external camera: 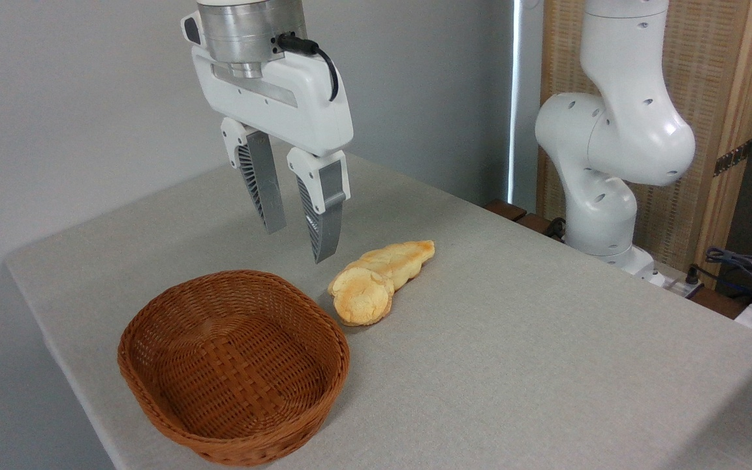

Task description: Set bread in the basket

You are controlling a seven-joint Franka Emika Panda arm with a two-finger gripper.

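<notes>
The bread (361,297), a small round golden bun, lies on the grey table just right of the basket's far end. The basket (154,391) is an oval reddish-brown wicker one near the front left table edge, with nothing inside it. My gripper (297,243) hangs in the air above the table behind the basket and up-left of the bun. It is open, with nothing between the fingers (321,222), and stands well apart from the bun.
A longer pale loaf (402,256) lies right behind the bun, touching it and pointing back right. The arm's white base (601,215) stands at the table's far right side. Cables (741,267) lie beyond the right edge. The table's left edge (62,339) runs close to the basket.
</notes>
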